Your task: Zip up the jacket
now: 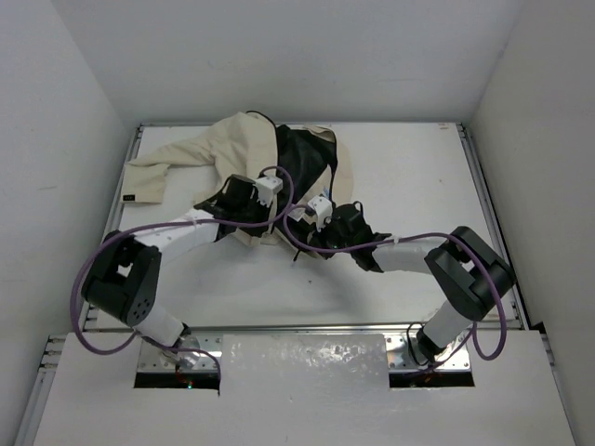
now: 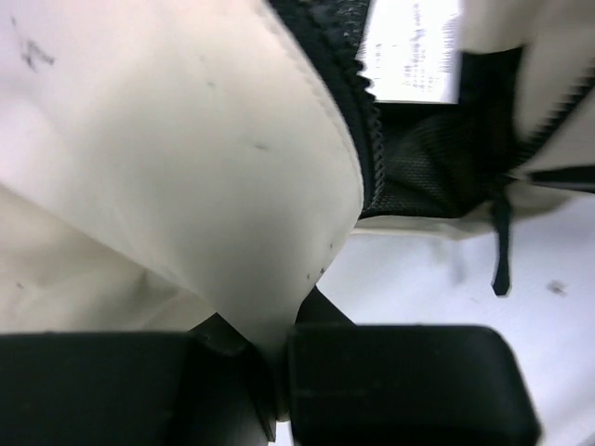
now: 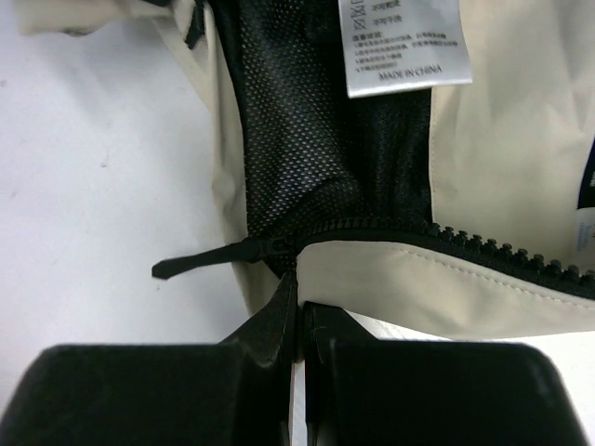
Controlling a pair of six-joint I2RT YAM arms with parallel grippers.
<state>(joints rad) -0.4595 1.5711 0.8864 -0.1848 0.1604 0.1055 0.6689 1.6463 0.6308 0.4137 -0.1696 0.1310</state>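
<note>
Left claw [image 2: 279, 372]: black fingers pressed together, clamped on a fold of the large cream-beige fabric jacket [image 2: 186, 167]. The cloth is smooth with a few faint dark specks. Right claw [image 3: 299, 321]: fingers together, nipping the jacket's lower edge just under the black zipper slider. The slider's flat pull tab [image 3: 200, 262] sticks out leftward over the white worktop [image 3: 93, 186]. Black moulded zipper teeth [image 3: 493, 249] run off to the right along a stitched cream hem. Above them is black mesh lining [image 3: 297, 121] with fine regular holes, and a white printed care label [image 3: 404, 46]. In the left wrist view a white label shows too, blurred, and the zipper's black pull tab hangs over the worktop. In the top view the jacket lies crumpled at the far left-centre of the worktop, front open and lining up, with one sleeve spread left. Both arms reach over its near edge and hide part of it. Purple cables [image 1: 79, 321] loop along the arms. Plain white walls [image 1: 297, 56] stand on three sides.
</note>
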